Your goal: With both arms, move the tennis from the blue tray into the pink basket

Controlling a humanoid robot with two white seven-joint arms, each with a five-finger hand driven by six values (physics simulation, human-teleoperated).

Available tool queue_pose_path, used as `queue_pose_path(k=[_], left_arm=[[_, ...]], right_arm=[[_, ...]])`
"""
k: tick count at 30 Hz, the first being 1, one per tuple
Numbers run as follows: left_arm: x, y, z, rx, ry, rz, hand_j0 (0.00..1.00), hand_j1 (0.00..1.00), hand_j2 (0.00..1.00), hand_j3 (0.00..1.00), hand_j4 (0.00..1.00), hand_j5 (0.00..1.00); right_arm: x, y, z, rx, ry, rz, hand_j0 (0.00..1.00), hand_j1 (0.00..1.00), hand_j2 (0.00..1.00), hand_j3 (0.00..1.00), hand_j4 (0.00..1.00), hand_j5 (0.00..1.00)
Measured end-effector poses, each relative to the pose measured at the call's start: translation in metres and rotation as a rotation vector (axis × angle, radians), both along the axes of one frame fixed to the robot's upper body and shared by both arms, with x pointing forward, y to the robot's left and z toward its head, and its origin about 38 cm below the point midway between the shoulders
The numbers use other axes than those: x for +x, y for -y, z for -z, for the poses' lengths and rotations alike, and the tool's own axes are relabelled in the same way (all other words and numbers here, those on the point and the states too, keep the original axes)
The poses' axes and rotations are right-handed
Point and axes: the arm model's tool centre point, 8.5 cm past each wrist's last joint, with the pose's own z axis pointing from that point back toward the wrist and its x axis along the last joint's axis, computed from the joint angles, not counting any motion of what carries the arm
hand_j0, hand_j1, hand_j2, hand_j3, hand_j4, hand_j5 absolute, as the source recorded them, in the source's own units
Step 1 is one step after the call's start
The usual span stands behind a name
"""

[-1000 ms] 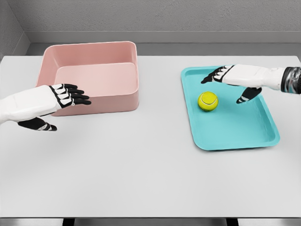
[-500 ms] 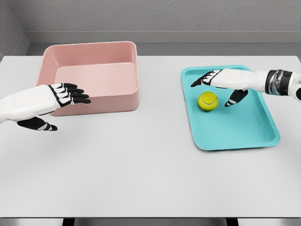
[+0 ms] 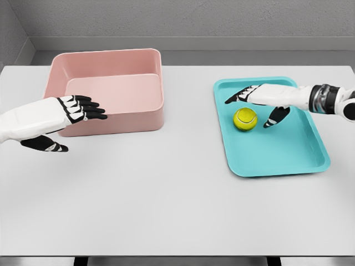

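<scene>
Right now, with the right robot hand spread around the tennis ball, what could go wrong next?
1. The right robot hand is open, with fingers behind and thumb beside the tennis ball; a poor closure might send it rolling across the flat blue tray.
2. The pink basket sits far left, by the left robot hand, so a handover might drop the ball.

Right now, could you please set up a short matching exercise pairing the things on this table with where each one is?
Column one:
1. tennis ball
2. pink basket
3. left hand
4. right hand

Column two:
A. far left of the table
B. lying in the blue tray
C. open, above the ball
D. open, at the basket's front wall

Pairs: 1-B, 2-A, 3-D, 4-C
</scene>
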Motion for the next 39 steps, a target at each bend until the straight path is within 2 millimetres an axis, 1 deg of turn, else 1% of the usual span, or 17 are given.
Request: queue_pose_path(k=[7, 12, 19, 24, 31, 39], left_arm=[[-0.002, 0.002, 0.007, 0.020, -0.028, 0.009, 1.00, 1.00, 1.00, 1.00, 1.00, 1.00], [-0.002, 0.002, 0.006, 0.017, -0.029, 0.010, 1.00, 1.00, 1.00, 1.00, 1.00, 1.00], [-0.002, 0.003, 0.008, 0.013, -0.034, 0.012, 1.00, 1.00, 1.00, 1.00, 1.00, 1.00], [-0.002, 0.008, 0.011, -0.002, -0.039, 0.019, 1.00, 1.00, 1.00, 1.00, 1.00, 1.00], [-0.002, 0.009, 0.012, -0.005, -0.040, 0.021, 1.00, 1.00, 1.00, 1.00, 1.00, 1.00], [-0.002, 0.009, 0.013, -0.005, -0.042, 0.021, 1.00, 1.00, 1.00, 1.00, 1.00, 1.00]], right_arm=[[0.001, -0.001, 0.002, -0.001, -0.002, 0.002, 1.00, 1.00, 1.00, 1.00, 1.00, 1.00], [0.003, 0.000, 0.003, -0.002, -0.005, 0.008, 1.00, 1.00, 1.00, 1.00, 1.00, 1.00], [0.003, -0.008, 0.006, 0.003, -0.012, -0.003, 1.00, 1.00, 1.00, 1.00, 1.00, 1.00], [0.003, -0.010, 0.011, 0.003, -0.022, -0.005, 1.00, 1.00, 1.00, 1.00, 1.00, 1.00], [0.003, -0.014, 0.015, 0.006, -0.030, -0.007, 1.00, 1.00, 1.00, 1.00, 1.00, 1.00], [0.004, -0.011, 0.021, -0.004, -0.041, 0.005, 1.00, 1.00, 1.00, 1.00, 1.00, 1.00]])
